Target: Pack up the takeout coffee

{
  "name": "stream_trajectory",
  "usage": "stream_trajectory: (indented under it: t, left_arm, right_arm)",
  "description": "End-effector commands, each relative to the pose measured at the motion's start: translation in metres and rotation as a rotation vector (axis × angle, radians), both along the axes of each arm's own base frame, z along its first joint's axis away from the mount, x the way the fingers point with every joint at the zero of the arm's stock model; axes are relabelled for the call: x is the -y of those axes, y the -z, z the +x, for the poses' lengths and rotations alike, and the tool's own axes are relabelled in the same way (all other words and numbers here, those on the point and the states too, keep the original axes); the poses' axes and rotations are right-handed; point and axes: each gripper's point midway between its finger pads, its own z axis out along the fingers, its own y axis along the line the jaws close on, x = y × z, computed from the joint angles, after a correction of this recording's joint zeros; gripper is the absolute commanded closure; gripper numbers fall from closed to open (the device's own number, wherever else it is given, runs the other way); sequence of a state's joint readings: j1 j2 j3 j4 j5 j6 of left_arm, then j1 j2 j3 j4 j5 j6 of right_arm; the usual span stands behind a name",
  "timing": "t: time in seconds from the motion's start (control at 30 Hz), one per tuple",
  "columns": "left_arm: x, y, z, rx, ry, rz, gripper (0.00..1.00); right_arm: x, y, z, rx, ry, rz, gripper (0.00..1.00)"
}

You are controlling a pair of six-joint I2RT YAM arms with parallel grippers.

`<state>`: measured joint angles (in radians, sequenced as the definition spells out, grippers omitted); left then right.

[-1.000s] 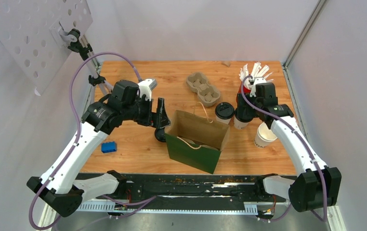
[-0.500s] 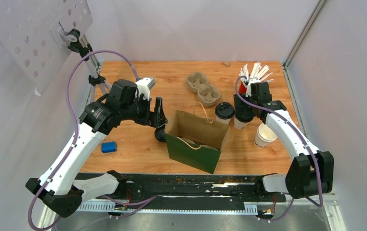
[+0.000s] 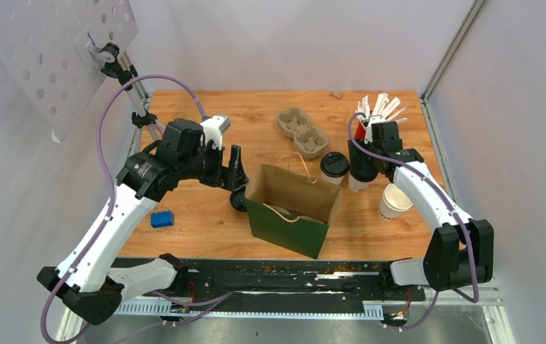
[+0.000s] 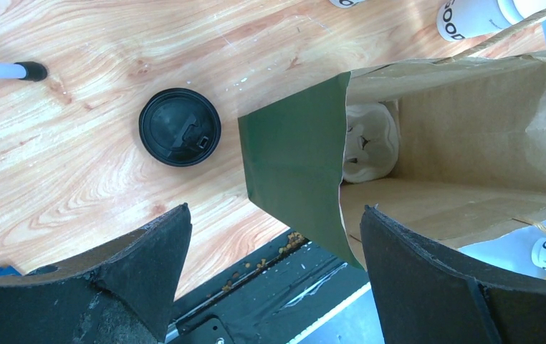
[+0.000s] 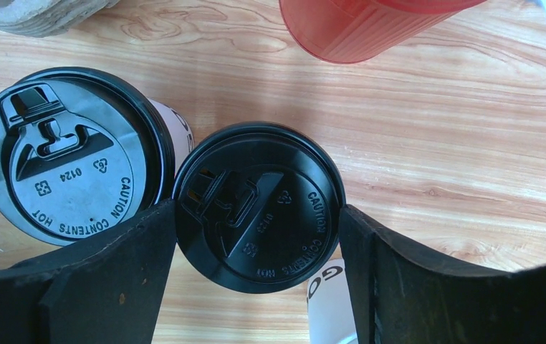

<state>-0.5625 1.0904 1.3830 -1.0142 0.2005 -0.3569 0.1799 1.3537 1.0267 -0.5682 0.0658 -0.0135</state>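
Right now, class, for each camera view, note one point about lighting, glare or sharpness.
Top external view: even, soft light, the green bag casting only a faint shadow. Left wrist view: the loose black lid is crisp, the near fingers dark and soft-edged. Right wrist view: pale glare on the lid at picture left, its lettering readable.

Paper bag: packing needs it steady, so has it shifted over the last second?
No. The paper bag keeps the same spot and angle against the pulp cup carrier behind it.
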Motion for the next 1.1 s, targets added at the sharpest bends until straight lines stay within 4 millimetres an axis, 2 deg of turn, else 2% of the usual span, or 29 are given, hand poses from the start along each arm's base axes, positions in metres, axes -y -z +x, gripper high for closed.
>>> stream_trajectory:
  t: [0.0, 0.23, 0.43, 0.67, 0.9, 1.07]
  left_arm:
    - [0.000, -0.012, -0.001, 0.046, 0.019, -0.016, 0.06]
    - [0.000, -0.016, -0.001, 0.055, 0.018, -0.021, 0.06]
    - [0.000, -0.015, -0.002, 0.048, 0.013, -0.025, 0.07]
    - [0.004, -0.015, 0.000, 0.037, 0.010, -0.040, 0.07]
    - [0.016, -0.017, 0.003, 0.025, 0.036, -0.083, 0.09]
    - [0.025, -0.016, 0.005, 0.017, 0.062, -0.114, 0.13]
  right_arm:
    - [0.006, -0.002, 0.006, 0.026, 0.007, -0.027, 0.22]
    - [0.006, 0.001, -0.003, -0.001, 0.008, -0.025, 0.24]
    - [0.007, -0.020, -0.009, 0.018, 0.000, -0.020, 0.29]
    - [0.006, -0.042, -0.031, 0.024, -0.017, 0.000, 0.32]
    - [0.003, -0.096, -0.058, 0.079, -0.025, 0.054, 0.36]
    - [-0.007, -0.165, -0.079, 0.196, -0.037, 0.151, 0.38]
